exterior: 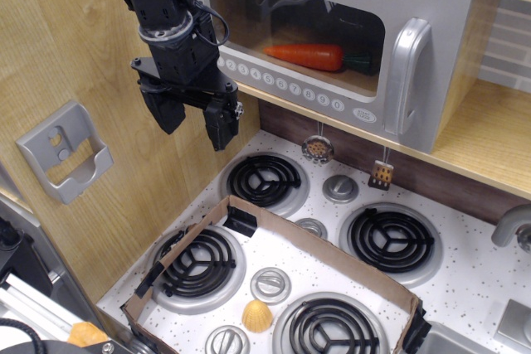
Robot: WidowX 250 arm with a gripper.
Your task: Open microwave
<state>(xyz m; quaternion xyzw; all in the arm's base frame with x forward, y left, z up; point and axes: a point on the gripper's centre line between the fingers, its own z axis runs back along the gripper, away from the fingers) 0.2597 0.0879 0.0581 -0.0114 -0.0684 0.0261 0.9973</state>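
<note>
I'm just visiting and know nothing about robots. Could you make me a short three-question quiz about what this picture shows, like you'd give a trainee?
1. True or false: the microwave door is already swung open.
2. What lies inside, behind the clear window? A) a carrot B) a cup C) nothing
3. Fill in: the gripper hangs to the ____ of the door handle in the picture, touching nothing.

Key
1. False: the door sits flush and shut.
2. A: an orange carrot lies on its side inside.
3. Left: it hovers open near the microwave's left end, above the stove burners, far from the handle.
</note>
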